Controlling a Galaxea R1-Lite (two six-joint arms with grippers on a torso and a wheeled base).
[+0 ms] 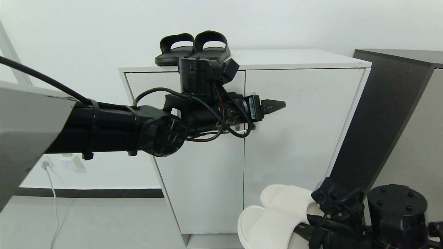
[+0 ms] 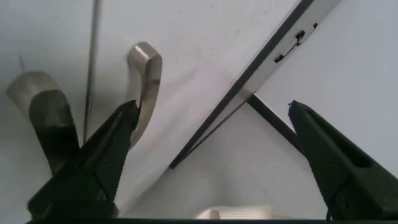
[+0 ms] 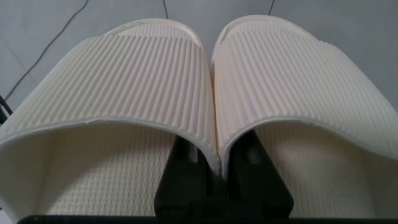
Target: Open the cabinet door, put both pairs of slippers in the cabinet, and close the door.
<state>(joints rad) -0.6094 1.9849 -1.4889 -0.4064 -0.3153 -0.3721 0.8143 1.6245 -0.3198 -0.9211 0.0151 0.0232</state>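
Hovering at the front of the cabinet (image 1: 297, 138), the left claw (image 1: 275, 104) is released and grips nothing, its tip past the seam between the two shut doors. The head camera catches it side-on, so the gap between its fingers (image 2: 93, 168) cannot be read there. The left wrist camera settles it: both fingers are spread well apart, with one metal handle (image 2: 146, 78) right at one fingertip, touching or not I can't tell. The second handle (image 2: 40, 109) sits just outside that same finger, across the seam on the other door. Up above the left claw, on the cabinet top, the black slippers (image 1: 192, 48) lie side by side, well apart from the fingers. Down low, well below the left claw, the right claw (image 3: 221, 171) is clenched on the white slippers (image 1: 277, 214). The right wrist camera shows the grip itself, with the two inner walls of the pair pinched together between the black fingers under the ribbed straps. The head camera adds what that close view cannot: the pair is held near the foot of the cabinet, in front of its right-hand door.
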